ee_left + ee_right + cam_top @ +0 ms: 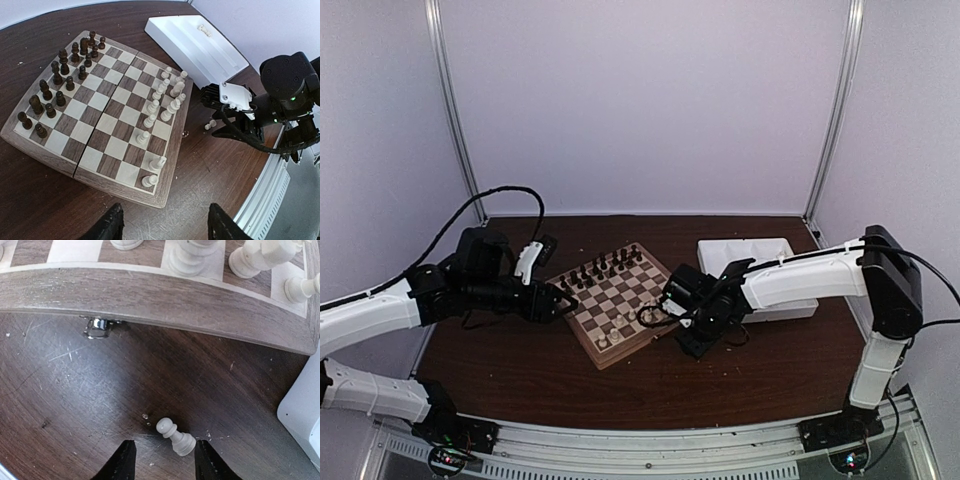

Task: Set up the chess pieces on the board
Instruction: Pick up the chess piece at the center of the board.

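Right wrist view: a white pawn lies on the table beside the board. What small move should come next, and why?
Probably lower the right gripper slightly and close on the white pawn. It lies on its side on the table, off the board, between the open jaws and apparently not yet gripped.

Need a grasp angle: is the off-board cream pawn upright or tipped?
Tipped: the small cream-white pawn lies on its side on the brown table.

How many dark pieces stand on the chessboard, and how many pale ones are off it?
dark pieces on the board: 16
cream pawn lying on the table: 1
cream piece lying in the white tray: 1
Total: 18
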Controlling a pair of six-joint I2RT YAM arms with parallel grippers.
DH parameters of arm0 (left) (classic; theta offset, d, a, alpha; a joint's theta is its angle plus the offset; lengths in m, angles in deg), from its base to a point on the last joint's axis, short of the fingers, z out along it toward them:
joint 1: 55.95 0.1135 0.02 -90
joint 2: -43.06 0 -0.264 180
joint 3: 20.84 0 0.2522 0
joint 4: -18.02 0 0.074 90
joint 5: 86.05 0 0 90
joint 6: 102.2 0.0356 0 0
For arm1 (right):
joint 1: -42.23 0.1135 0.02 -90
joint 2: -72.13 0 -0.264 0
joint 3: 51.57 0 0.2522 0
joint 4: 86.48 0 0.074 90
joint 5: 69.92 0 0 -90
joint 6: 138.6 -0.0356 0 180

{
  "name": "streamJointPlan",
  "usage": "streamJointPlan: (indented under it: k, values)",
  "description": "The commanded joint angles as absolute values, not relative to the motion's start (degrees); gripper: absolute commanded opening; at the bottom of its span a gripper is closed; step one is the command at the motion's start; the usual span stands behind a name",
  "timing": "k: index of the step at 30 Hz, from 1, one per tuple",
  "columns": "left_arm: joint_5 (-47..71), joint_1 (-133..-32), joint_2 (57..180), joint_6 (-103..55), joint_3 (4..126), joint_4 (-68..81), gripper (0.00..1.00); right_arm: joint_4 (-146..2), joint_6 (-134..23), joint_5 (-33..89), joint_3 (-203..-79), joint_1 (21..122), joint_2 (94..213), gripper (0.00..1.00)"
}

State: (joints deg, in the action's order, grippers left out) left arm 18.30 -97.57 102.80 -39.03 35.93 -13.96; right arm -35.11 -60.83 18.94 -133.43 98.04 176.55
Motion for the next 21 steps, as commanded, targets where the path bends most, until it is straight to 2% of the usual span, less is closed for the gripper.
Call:
streamJointPlan:
  k: [1, 4, 21]
  values:
    - [19.13, -97.78, 104.28, -37.77, 37.99, -14.01, 0.58, -34.24, -55.19, 23.29, -133.76, 96.18, 177.69, 0.43]
    - [19.85, -97.78, 105.35, -37.88, 38.61, -14.11, 0.58, -35.10, -54.19, 24.60, -133.54, 95.94, 178.25, 0.42]
    - [20.45, -97.78, 108.19, -37.60, 40.51, -13.45, 0.58, -36.39, -51.75, 29.85, -131.57, 95.50, 178.39, 0.23]
